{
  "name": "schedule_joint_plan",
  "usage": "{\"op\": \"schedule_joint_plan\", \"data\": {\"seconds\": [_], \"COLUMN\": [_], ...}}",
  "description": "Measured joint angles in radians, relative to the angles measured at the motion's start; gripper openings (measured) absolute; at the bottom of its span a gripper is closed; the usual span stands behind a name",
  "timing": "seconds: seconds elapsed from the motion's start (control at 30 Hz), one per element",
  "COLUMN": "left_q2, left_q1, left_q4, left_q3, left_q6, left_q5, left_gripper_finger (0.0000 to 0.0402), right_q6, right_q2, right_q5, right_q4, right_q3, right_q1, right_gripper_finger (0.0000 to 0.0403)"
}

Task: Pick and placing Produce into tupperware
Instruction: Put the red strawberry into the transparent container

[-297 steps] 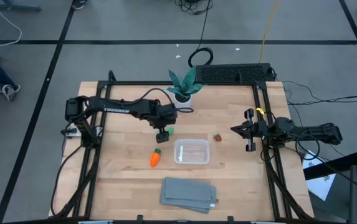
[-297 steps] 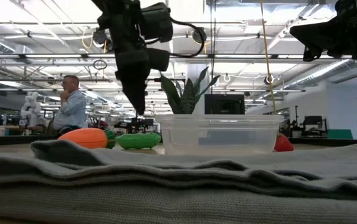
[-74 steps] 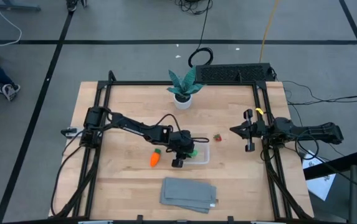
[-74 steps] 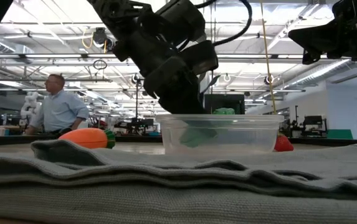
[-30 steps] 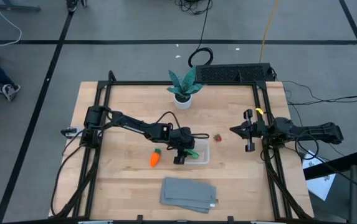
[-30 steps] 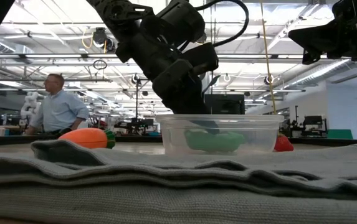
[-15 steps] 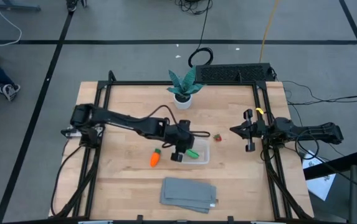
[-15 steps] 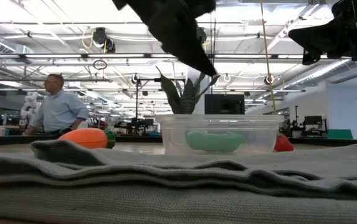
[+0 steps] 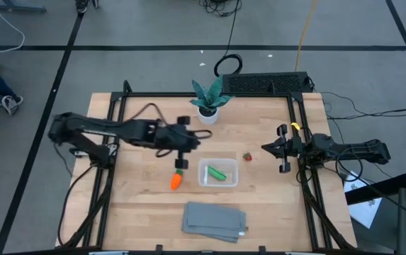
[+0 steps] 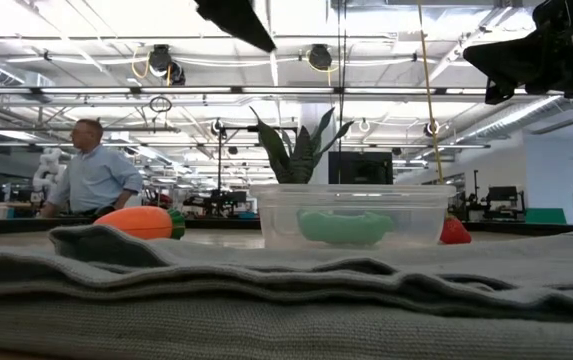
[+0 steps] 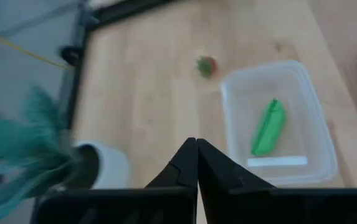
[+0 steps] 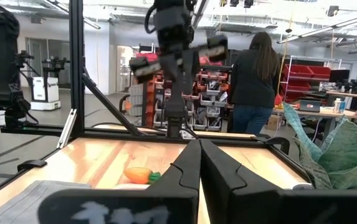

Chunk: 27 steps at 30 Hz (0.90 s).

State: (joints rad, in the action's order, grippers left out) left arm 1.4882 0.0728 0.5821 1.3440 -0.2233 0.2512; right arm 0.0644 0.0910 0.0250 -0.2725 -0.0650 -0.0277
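High view, left to right across the desk (image 9: 139, 205):
Left arm: reached from the left edge toward the middle.
Left tool (image 9: 181, 163): hovered above the wood just behind the carrot, holding nothing; fingers pressed together to a point in the left wrist view (image 11: 195, 163).
Carrot (image 9: 176, 180): lay on the desk just left of the tupperware, apart from it; green top pointed away from the front edge.
Grey cloth (image 9: 215, 219): lay folded flat near the front edge, in front of the tupperware.
Tupperware (image 9: 206, 181): stood at mid-desk, open on top.
Green pod (image 9: 218, 173): lay inside the tupperware, slanted; seen through the clear wall in the low view (image 10: 345, 226).
Potted plant (image 9: 208, 98): stood upright at the rear edge, behind the tupperware.
Red berry (image 9: 246, 156): rested on the wood just right of the tupperware, between it and the right tool.
Right tool (image 9: 283, 150): waited off the right side, well apart from the berry; fingers closed against each other in the right wrist view (image 12: 199, 163).
Room beyond, low view: person (image 10: 94, 180) stood far off at the left.
Room beyond, right wrist view: another person (image 12: 254, 84) stood with back turned.
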Motion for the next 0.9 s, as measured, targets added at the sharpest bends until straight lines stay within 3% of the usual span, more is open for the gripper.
{"op": "schedule_joint_plan", "data": {"seconds": [0.23,0.4,0.53,0.63,0.9], "left_q2": [-0.267,-0.412,-0.481,-0.519,-0.733], "left_q1": [-0.033,-0.095,-0.120,-0.095,0.000], "left_q4": [-0.362,-0.627,-0.690,-0.687,-0.961], "left_q3": [-0.324,-0.583,-0.709,-0.791,-1.044], "left_q6": [0.021,0.122,0.174,0.190,0.197], "left_q5": [0.011,-0.019,-0.003,0.089,0.180], "left_gripper_finger": [0.0001,0.0000,0.0000,0.0000,0.0000], "right_q6": [0.001,0.003,0.003,0.002,0.000], "right_q2": [0.000,0.000,0.000,0.000,0.000], "right_q5": [0.000,0.000,0.000,0.000,0.000], "right_q4": [0.000,0.001,0.001,0.001,0.010], "right_q3": [0.000,0.000,0.000,0.000,0.000], "right_q1": [0.000,0.000,0.000,0.000,0.000], "right_gripper_finger": [0.0000,0.0000,0.0000,0.0000,0.0000]}}
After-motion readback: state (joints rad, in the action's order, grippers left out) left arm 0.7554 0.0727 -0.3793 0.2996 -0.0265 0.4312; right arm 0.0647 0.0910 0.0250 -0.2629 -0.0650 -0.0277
